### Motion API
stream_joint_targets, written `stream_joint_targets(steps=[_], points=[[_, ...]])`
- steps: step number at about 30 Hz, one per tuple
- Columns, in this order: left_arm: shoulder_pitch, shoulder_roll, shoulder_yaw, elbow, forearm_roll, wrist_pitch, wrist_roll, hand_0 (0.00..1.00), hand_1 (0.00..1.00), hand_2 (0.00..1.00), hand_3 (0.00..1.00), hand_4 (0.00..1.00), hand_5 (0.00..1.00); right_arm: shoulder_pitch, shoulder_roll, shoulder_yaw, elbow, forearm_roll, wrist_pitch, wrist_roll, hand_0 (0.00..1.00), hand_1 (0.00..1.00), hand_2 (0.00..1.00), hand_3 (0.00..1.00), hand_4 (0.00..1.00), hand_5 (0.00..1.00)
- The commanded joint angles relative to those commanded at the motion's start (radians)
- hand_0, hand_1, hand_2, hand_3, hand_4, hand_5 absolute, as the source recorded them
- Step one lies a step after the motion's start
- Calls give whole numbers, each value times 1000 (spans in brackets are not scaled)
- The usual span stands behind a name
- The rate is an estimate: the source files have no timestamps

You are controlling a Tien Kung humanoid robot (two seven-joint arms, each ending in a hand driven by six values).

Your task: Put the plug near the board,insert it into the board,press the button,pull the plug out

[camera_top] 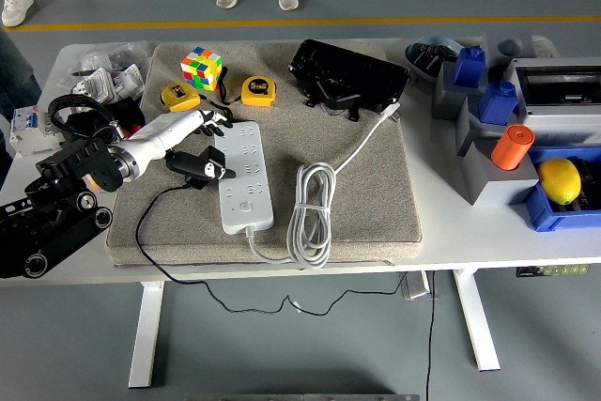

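At the left edge of the white table [451,249] our black left arm comes in low over the tabletop, and our left hand [192,143], white at the wrist with dark fingers, reaches onto the grey felt mat [376,204]. Its fingers are open beside the black plug [208,167], which sits at the left side of the white power strip board [244,176], touching or just above its edge; we cannot tell which. From the plug a thin black cord [150,260] loops down over the mat's front edge and hangs below the table. Behind the hand, on the mat's far left part, lie a yellow tape measure [180,98], a multicoloured puzzle cube [201,68] and a second yellow tape measure [256,90]. The board lies lengthwise on the mat, its sockets facing up, with its own thick white cable [312,208] coiled just to its right and running on toward a black flat device [347,75] at the mat's far edge. Further right, off the mat, stand grey and blue boxes [484,100], an orange cylinder [512,146] and a yellow round object [560,180] in a blue tray [540,213]. At the top edge, the shoes of people standing on the floor beyond the table are visible.
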Motion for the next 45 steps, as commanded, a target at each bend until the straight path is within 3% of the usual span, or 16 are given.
stream_joint_targets(steps=[3,4,5,9,10,12,19,31,45], points=[[57,21,-66,-54,-65,68,-67,718,721,734,776,998,503,0,1,0,0,-1,-1,2,713,720,734,648,998,619],[69,24,-78,-63,-68,80,-81,711,685,687,723,998,643,-1,1,-1,0,0,-1,2,713,720,733,647,998,623],[93,31,-98,-81,-74,95,-88,711,685,687,723,998,643,-2,1,0,-1,0,-1,3,713,720,733,647,998,623],[189,50,-170,-138,-46,120,-56,711,685,687,723,998,643,-6,0,1,-1,0,-1,5,713,720,733,647,998,623],[216,55,-184,-151,-40,119,-43,727,733,726,743,998,771,-6,0,1,-1,-1,-2,7,714,720,732,646,998,622],[258,63,-197,-168,-29,120,-35,727,733,726,743,998,771,-6,0,1,-1,-1,-3,9,714,720,732,646,998,622],[334,69,-209,-180,0,145,-42,750,757,749,750,981,811,-7,0,4,-1,-1,-4,13,713,719,732,642,998,621],[318,43,-190,-134,-1,141,-34,752,769,758,762,959,843,-7,-1,-3,0,0,-5,17,710,718,732,641,998,620],[284,20,-138,-125,-10,130,-21,752,770,758,763,951,848,-6,1,4,1,-1,-6,18,710,718,731,637,998,620]])
